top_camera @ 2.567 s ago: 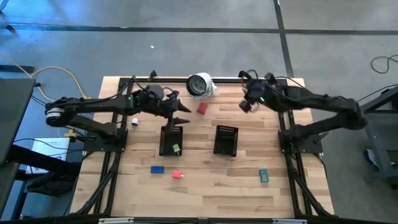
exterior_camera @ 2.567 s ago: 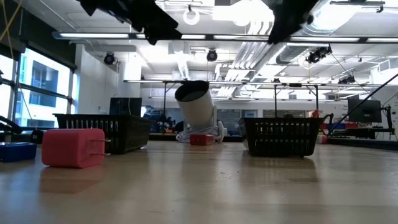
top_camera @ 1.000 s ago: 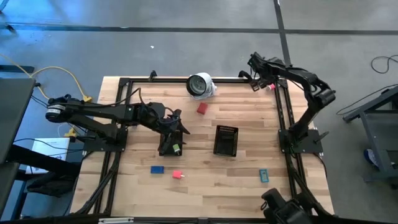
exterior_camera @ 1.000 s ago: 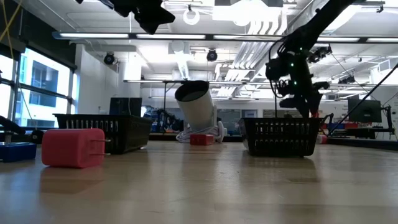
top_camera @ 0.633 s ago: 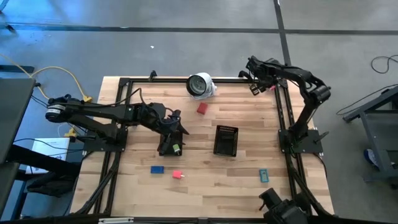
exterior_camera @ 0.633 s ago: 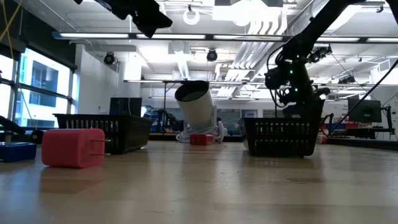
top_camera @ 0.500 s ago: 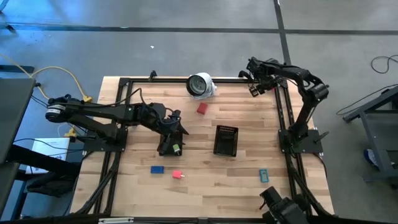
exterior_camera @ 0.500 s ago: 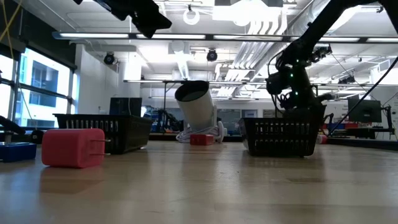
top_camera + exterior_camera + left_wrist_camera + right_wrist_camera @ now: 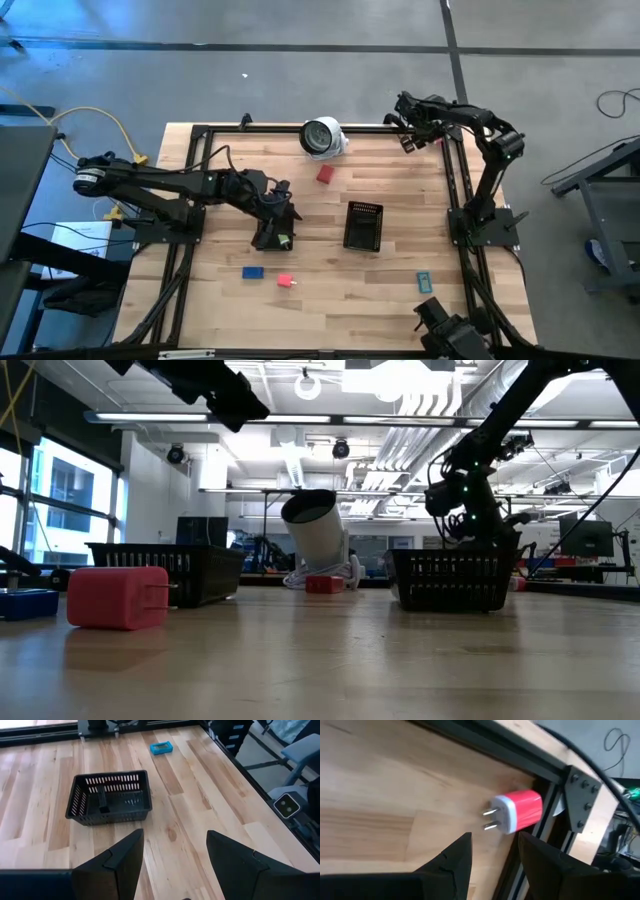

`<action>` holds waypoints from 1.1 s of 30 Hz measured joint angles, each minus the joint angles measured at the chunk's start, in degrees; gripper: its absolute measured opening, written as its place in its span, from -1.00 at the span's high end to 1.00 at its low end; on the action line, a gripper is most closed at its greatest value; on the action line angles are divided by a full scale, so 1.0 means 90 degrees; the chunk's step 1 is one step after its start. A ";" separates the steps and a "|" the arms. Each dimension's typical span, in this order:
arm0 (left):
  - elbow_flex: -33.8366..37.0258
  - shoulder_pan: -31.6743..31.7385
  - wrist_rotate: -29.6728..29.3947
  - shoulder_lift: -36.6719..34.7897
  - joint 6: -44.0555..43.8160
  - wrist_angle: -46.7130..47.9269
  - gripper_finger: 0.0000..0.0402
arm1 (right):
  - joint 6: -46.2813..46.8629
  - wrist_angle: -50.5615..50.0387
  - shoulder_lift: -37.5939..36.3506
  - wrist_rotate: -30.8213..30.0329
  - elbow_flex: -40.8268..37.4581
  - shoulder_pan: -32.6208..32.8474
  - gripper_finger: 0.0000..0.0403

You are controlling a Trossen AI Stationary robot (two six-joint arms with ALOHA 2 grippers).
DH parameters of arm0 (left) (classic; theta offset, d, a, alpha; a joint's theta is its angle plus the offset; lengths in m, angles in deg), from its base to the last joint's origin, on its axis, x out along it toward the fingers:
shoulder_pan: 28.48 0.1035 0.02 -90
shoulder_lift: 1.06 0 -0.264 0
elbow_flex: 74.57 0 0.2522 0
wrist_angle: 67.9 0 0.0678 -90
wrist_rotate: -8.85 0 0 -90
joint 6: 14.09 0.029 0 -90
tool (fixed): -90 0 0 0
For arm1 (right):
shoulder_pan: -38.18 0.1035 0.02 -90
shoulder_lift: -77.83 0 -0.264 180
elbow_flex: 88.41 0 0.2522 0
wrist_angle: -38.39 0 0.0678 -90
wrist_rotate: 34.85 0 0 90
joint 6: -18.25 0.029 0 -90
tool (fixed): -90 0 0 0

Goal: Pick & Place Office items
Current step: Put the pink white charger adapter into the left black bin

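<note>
My right gripper (image 9: pixel 492 857) is part open, holding nothing. The red plug (image 9: pixel 516 811) sits just ahead of my jaws, tight vs the black rail (image 9: pixel 545 805). Risk imo: one finger hits that rail on the close and the plug skids or wedges. Arm's folded high, wrist tipped down at the far corner. Left gripper (image 9: pixel 172 862) also part open and empty, above the left tray (image 9: pixel 268 240), w/ the other tray (image 9: pixel 109 798) ahead.
</note>
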 joint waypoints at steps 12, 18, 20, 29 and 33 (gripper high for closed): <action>0.0034 -0.0061 0.0000 0.0000 -0.0014 -0.0082 -0.04 | 0.0148 0.0143 0.0274 -0.0165 0.0000 0.0000 0.26; 0.0034 -0.0211 0.0000 0.0000 -0.0014 -0.0075 -0.04 | 0.0281 0.0133 0.0823 -0.0058 0.0029 0.0009 0.26; 0.0034 -0.0257 0.0000 0.0000 -0.0014 -0.0074 -0.04 | 0.0160 0.0117 0.0874 -0.0015 0.0058 0.0017 0.26; 0.0034 -0.0219 -0.0141 0.0000 0.0036 -0.0081 -0.04 | -0.0626 0.0134 0.0620 0.0948 0.0029 0.0053 0.26; 0.0034 -0.0140 -0.0143 0.0000 0.0105 -0.0080 -0.04 | -0.0653 0.0113 0.0413 0.1282 0.0013 0.0174 0.26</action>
